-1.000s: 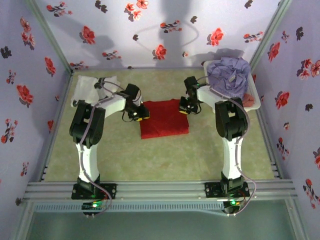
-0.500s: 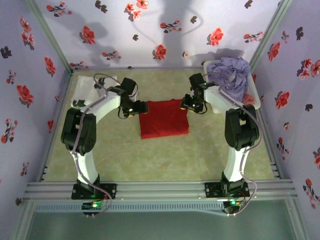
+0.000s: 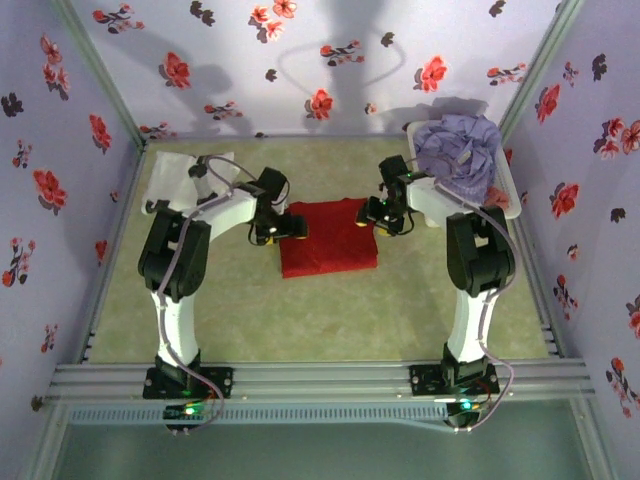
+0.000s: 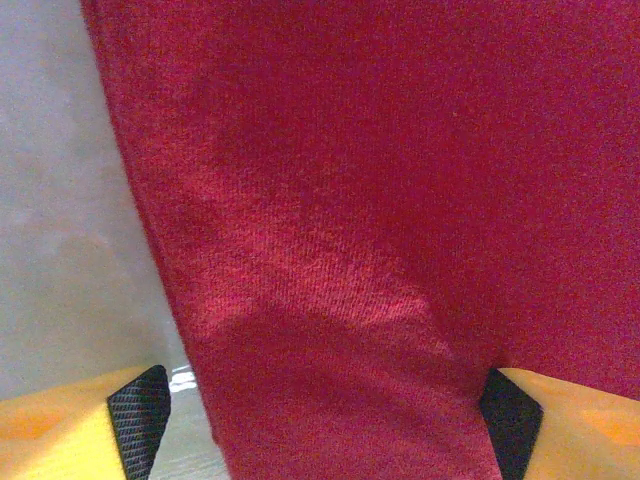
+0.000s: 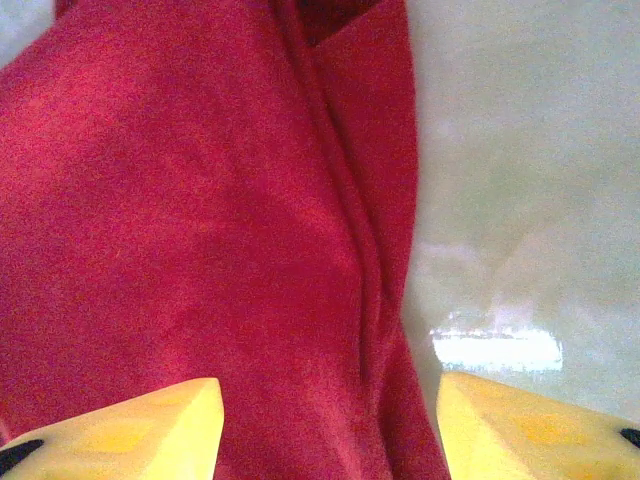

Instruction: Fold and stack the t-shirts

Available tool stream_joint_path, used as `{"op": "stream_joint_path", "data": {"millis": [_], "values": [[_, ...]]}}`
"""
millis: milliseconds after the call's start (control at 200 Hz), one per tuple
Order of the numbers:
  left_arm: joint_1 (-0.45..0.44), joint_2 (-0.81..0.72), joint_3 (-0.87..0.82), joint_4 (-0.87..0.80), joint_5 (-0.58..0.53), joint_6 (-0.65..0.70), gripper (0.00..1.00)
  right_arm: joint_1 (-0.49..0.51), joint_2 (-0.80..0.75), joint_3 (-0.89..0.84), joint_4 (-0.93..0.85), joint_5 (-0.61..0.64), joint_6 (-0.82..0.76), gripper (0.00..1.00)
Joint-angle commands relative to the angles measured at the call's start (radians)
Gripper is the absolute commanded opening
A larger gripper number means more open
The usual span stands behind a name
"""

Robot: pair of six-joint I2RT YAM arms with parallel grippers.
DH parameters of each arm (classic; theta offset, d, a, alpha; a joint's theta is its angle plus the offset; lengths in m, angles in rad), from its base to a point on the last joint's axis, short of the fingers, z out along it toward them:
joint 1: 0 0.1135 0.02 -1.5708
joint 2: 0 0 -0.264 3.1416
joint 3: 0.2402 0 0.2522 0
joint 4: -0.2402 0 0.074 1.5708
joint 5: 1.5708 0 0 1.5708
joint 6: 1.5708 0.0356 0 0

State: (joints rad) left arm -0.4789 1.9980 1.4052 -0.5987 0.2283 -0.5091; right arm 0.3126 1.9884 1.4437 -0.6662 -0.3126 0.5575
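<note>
The bright red t-shirt lies folded into a rectangle in the middle of the table. My left gripper hovers open over its left edge, the red cloth lying flat between the spread fingertips. Over the shirt's upper right corner my right gripper is open too, its yellow fingers straddling the folded red edge. A white t-shirt lies folded at the back left. The pale lavender t-shirt is heaped in the basket.
The white plastic basket stands at the back right, close behind my right arm. Flowered walls close in the table on three sides. Bare green tabletop stretches in front of the red t-shirt.
Both grippers have opened and let go of the red t-shirt's top edge. The arms rose and stretched back briefly, then settled low beside the shirt again.
</note>
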Motion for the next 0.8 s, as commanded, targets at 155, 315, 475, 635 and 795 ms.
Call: {"op": "stream_joint_path", "data": {"millis": [155,315,475,635,795], "values": [[-0.021,0.044,-0.001,-0.014,-0.041,-0.006,0.80,-0.017,0.105,0.104,-0.009,-0.035,-0.016,0.61],[-0.075,0.057,0.027,0.001,-0.055,-0.003,0.72,-0.015,0.075,0.078,0.001,-0.038,-0.014,0.61],[-0.095,0.077,0.022,0.016,-0.055,-0.024,0.62,-0.019,-0.036,-0.003,0.020,-0.028,-0.013,0.61],[-0.107,0.071,0.027,0.006,-0.102,-0.023,0.53,-0.034,-0.139,-0.077,0.011,-0.022,-0.031,0.61],[-0.111,0.076,0.034,0.004,-0.121,0.013,0.39,-0.055,-0.227,-0.128,0.004,-0.025,-0.031,0.61]]}}
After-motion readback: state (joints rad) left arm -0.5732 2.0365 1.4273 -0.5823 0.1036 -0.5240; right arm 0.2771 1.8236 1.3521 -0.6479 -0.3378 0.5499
